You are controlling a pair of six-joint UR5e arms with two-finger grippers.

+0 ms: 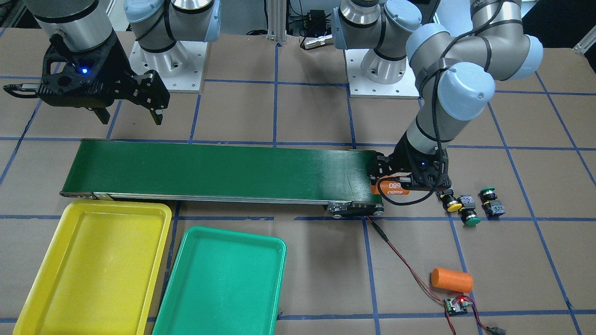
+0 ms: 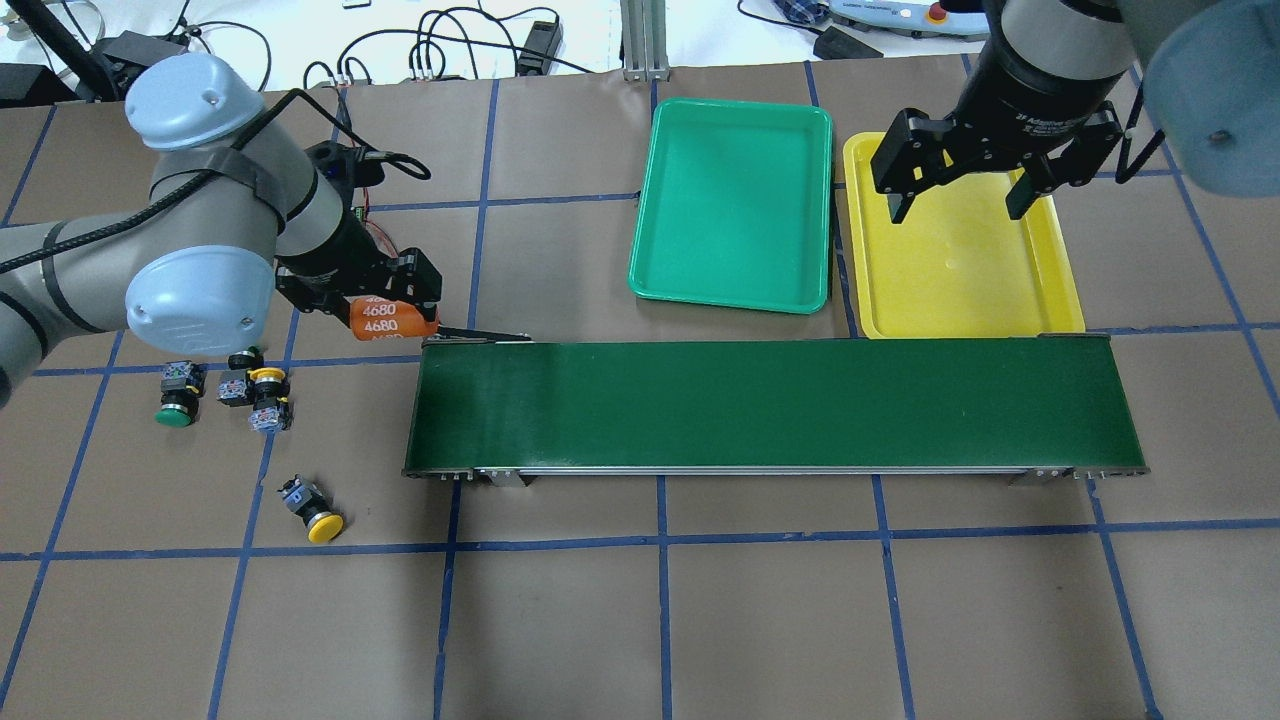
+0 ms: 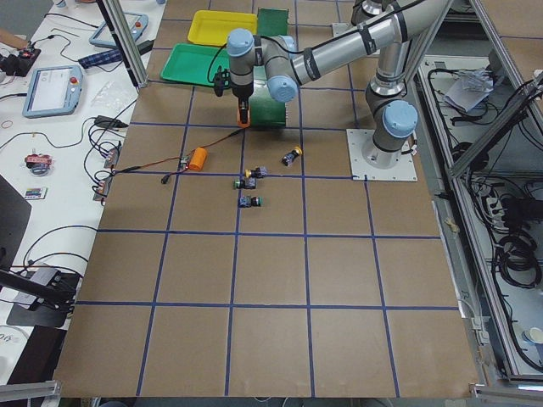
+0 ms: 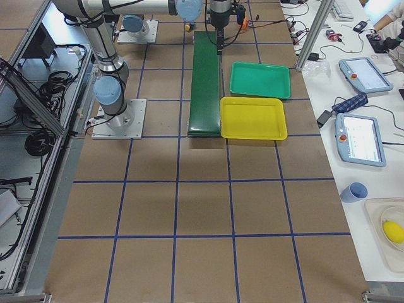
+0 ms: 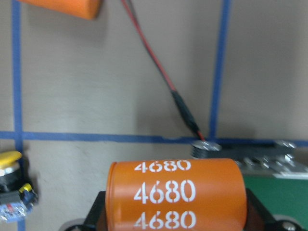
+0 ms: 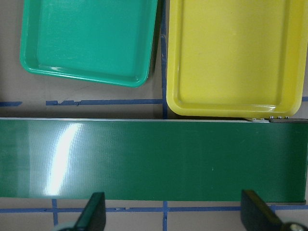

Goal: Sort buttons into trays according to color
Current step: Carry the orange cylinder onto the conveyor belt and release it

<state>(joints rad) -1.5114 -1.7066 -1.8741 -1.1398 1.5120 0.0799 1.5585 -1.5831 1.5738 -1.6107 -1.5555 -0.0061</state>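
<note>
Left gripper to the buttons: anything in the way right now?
Yes. The left gripper is shut on an orange cylinder marked 4680, so its jaws are full. The buttons lie close beside it, and nothing else visible covers them.

Brown blue-taped table (image 2: 700, 620) w/ conveyor (image 2: 770, 405), yellow tray (image 2: 960, 285), green tray (image 2: 735, 200), 4 buttons (image 2: 312, 510), orange cylinder (image 1: 451, 279), small ctrl board (image 1: 456, 305).
</note>
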